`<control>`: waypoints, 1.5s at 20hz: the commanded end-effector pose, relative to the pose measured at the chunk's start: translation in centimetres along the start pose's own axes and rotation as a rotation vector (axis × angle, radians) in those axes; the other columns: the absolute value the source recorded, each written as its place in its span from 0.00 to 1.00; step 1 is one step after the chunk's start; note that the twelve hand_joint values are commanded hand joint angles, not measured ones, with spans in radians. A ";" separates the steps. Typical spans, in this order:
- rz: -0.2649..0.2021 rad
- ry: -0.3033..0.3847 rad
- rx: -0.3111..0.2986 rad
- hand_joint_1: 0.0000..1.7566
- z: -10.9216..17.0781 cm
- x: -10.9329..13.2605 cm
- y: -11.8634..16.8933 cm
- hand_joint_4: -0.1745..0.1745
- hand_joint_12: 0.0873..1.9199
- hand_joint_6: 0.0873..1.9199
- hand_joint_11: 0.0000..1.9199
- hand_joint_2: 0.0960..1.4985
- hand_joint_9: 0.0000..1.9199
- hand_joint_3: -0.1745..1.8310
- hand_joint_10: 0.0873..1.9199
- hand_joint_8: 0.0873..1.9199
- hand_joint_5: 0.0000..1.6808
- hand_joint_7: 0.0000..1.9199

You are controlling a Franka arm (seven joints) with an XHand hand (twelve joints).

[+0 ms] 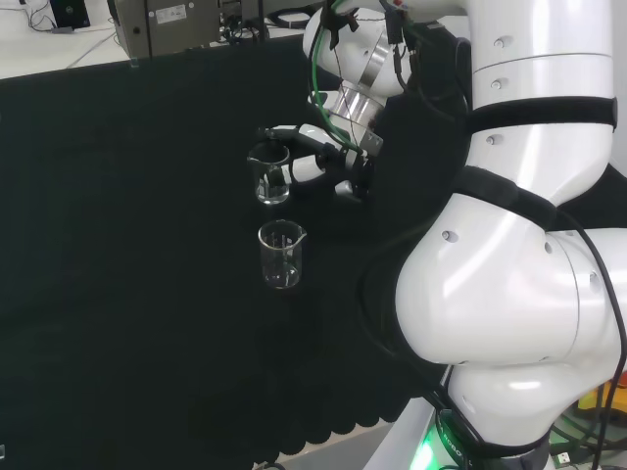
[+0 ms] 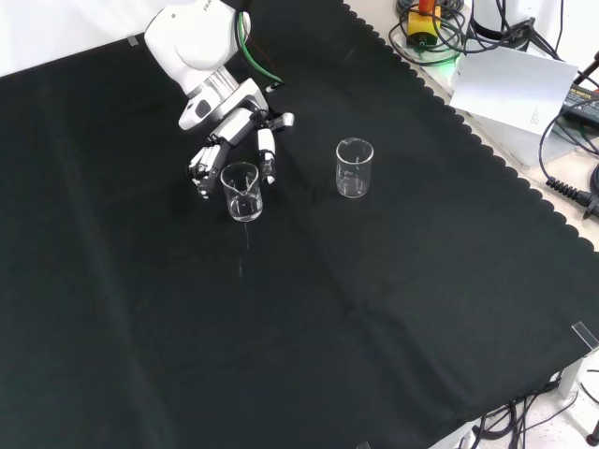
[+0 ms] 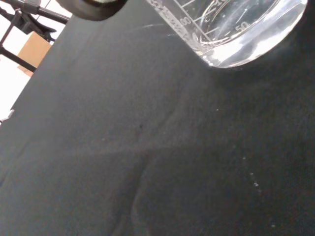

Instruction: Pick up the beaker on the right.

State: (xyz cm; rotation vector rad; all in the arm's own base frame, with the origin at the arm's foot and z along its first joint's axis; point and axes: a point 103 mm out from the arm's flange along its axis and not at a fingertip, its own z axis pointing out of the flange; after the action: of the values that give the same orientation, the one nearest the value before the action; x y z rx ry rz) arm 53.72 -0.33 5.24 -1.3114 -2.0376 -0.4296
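Note:
Two clear glass beakers stand upright on the black cloth. In the front view one beaker (image 2: pixel 241 192) is at the left and the other beaker (image 2: pixel 354 168) at the right, apart from it. The black and white hand (image 2: pixel 236 126) is just behind the left one, its fingers (image 2: pixel 266 150) reaching down on both sides of it, only slightly bent; I see no grip. In the head view that beaker (image 1: pixel 272 174) is the farther one, with the hand (image 1: pixel 328 157) at its right, and the other beaker (image 1: pixel 282 255) stands nearer. The wrist view shows a beaker's base (image 3: pixel 241 34) resting on the cloth.
The arm's white links (image 1: pixel 529 245) take up the right of the head view. Cables and a white box (image 2: pixel 510 84) lie beyond the cloth's scalloped edge at the front view's upper right. Open black cloth (image 2: pixel 356 318) stretches in front of the beakers.

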 end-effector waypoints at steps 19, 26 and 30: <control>0.003 0.115 -0.073 0.56 1.8 0.1 1.1 0.47 0.69 0.33 0.07 0.57 0.29 0.00 0.25 0.36 0.20 0.19; -0.010 0.152 -0.061 0.55 2.2 0.3 1.4 0.48 0.70 0.26 0.05 0.57 0.22 0.00 0.27 0.34 0.16 0.13; 0.001 0.179 -0.074 0.54 2.5 0.4 1.5 0.48 0.70 0.24 0.05 0.58 0.22 0.00 0.27 0.33 0.17 0.13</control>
State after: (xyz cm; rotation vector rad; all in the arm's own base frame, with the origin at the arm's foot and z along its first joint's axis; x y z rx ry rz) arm 54.13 1.85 3.66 -1.2683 -1.9170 -0.5835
